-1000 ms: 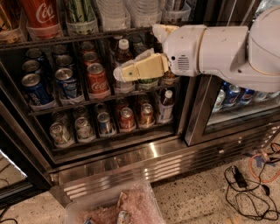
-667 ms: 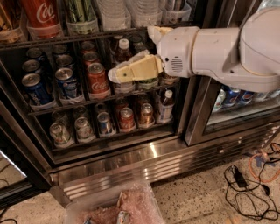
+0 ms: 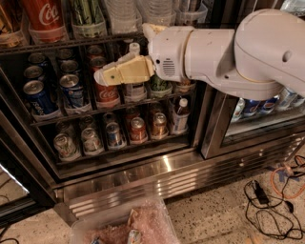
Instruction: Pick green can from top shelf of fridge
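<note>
The green can [image 3: 88, 13] stands on the top shelf [image 3: 66, 42] of the fridge [image 3: 157, 175], at the top left of the camera view, with its lid cut off by the frame's edge. A big red Coca-Cola can [image 3: 45, 19] stands just left of it. My gripper [image 3: 101, 76], cream-coloured on a thick white arm [image 3: 228, 57], reaches in from the right and points left. It hangs in front of the second rack, below and slightly right of the green can, holding nothing that I can see.
Clear plastic cups [image 3: 121, 12] stand right of the green can. The racks below hold several small soda cans [image 3: 71, 90] and bottles. A second cooler with blue cans [image 3: 257, 106] is at the right. Cables [image 3: 267, 200] lie on the floor, and a plastic bin [image 3: 128, 226] is at the bottom.
My arm and gripper have shifted left and slightly up across the second rack, closer to the spot under the green can. The cans have not moved.
</note>
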`<action>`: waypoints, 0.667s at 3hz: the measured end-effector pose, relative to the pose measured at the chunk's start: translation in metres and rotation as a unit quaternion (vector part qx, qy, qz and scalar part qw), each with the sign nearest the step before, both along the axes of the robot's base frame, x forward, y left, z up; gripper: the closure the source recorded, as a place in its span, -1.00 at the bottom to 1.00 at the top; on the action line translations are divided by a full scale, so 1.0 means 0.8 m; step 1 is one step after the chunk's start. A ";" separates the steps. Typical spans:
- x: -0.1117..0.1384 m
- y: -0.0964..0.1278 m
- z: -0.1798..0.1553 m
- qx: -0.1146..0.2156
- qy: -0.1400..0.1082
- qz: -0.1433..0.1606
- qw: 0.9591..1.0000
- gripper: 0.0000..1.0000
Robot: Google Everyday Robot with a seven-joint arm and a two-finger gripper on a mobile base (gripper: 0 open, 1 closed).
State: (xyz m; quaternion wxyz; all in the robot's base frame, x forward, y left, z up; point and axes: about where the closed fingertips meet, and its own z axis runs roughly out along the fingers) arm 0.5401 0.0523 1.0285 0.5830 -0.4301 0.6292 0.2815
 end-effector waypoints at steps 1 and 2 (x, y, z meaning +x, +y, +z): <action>0.000 0.000 0.000 0.000 0.000 0.000 1.000 -1.00; 0.001 0.006 0.000 0.008 -0.005 -0.003 1.000 -1.00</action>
